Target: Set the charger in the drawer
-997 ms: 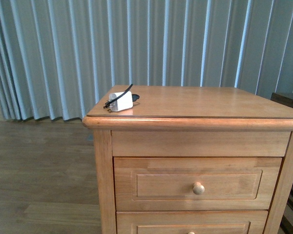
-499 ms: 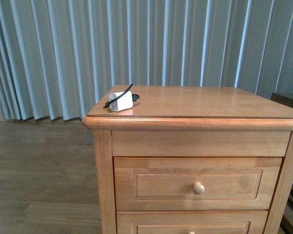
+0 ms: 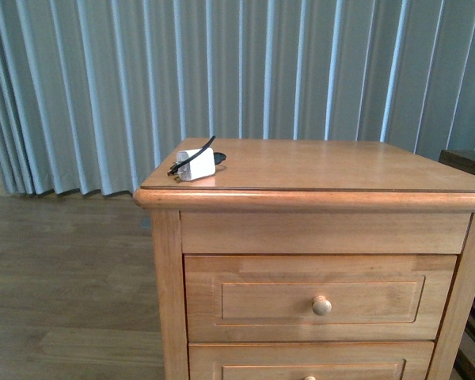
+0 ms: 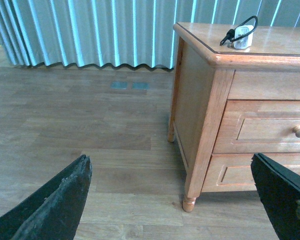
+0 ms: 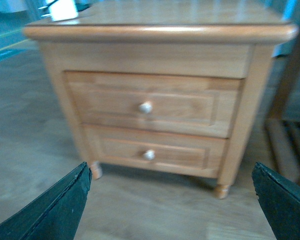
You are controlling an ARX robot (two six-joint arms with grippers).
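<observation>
Sitting on top: the charger (image 3: 196, 165), a small white block, lies on the cabinet top (image 3: 324, 162) at about 8 o'clock of that surface, near its front left corner and well apart from both grippers.
Cable: a thin black cable (image 3: 207, 143) is joined to the charger and arcs up behind it toward 1 o'clock. A short dark end pokes out at the charger's 8 o'clock side.
Writing: the charger's faces are too small to read any print. The right wrist view is blurred.
Drawer: the drawer (image 3: 253, 301), the upper of two, sits at 6 o'clock from the top's front edge. It is pushed fully in, its front flush with the frame, so its inside is hidden.
Knob: one round wooden knob (image 3: 322, 305) sits at the middle of the recessed panel, with nothing touching it.
Lower drawer: the lower drawer (image 3: 222, 355), at 6 o'clock from the upper one, is also closed and its contents are hidden. The right wrist view shows it whole, with its own knob.
Left gripper: the left gripper (image 4: 170, 159) has its dark fingers (image 4: 55, 205) spread wide with nothing between them. It is held away from the cabinet, over the wooden floor (image 3: 63, 269).
Right gripper: the right gripper (image 5: 170, 167) is likewise spread wide and empty, and faces the two drawer fronts from a distance.
Backdrop: a pale pleated curtain (image 3: 103, 79) hangs behind the cabinet, from 9 to 3 o'clock.
</observation>
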